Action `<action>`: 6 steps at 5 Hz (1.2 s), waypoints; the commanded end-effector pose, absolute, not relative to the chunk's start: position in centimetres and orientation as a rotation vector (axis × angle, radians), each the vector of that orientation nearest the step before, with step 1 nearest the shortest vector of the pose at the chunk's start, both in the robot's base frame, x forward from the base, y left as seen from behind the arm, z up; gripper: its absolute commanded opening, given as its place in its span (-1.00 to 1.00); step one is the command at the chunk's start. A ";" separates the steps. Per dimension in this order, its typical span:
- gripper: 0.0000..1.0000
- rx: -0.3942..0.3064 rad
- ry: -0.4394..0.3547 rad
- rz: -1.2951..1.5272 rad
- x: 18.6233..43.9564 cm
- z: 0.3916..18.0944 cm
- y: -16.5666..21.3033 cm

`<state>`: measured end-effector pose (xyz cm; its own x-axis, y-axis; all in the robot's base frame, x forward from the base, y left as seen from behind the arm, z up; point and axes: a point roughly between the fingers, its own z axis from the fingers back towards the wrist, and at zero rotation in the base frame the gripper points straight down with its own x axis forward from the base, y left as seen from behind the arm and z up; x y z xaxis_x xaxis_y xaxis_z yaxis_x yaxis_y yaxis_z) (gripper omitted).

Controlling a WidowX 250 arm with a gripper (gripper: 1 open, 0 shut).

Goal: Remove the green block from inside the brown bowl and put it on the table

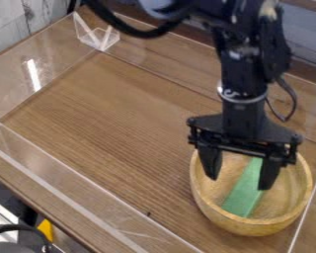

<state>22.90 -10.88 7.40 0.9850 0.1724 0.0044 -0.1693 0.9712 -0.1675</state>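
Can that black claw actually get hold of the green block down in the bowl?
Probably yes. The gripper hangs open right over the green block, a finger on either side, and nothing else lies in the brown bowl to block it.

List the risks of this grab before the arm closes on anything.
1. The open pincer hangs over the brown bowl with one finger near the rim; it could strike or drag the bowl.
2. The green block lies slanted against the bowl's inner wall, so it may slip or pivot when squeezed.
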 end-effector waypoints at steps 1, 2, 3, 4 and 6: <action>1.00 -0.166 -0.039 0.174 23.3 6.9 -11.4; 1.00 -0.160 -0.036 0.185 23.4 6.2 -11.5; -1.00 -0.157 -0.034 0.194 23.4 5.7 -11.6; -1.00 -0.164 -0.032 0.198 23.4 6.1 -11.4; -1.00 -0.207 -0.045 0.215 23.4 9.7 -10.1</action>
<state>22.73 -9.93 8.45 0.9758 0.2176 -0.0200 -0.2176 0.9587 -0.1833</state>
